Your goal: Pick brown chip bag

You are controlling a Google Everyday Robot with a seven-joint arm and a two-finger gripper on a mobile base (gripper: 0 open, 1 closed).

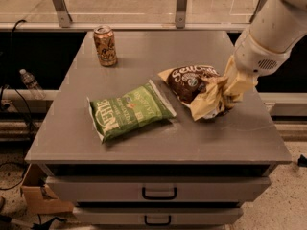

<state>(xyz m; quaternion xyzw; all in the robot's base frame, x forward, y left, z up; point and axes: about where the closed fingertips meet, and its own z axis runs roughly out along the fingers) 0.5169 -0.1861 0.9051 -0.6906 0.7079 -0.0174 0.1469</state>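
Observation:
The brown chip bag (189,83), with a dark brown panel, white "Sea Salt" lettering and a cream-yellow lower part, is at the right of the grey table (144,47). Its cream end is bunched up and raised off the table top, and the bag is tilted. My gripper (226,94) comes in from the upper right on the white arm and is shut on that bunched right end. The fingertips are partly hidden in the crumpled foil.
A green Kettle chip bag (129,111) lies left of the brown one, near the table's middle. A soda can (105,45) stands at the back left. Drawers (159,193) sit under the table top. A water bottle (29,83) and a cardboard box (36,198) are at the left.

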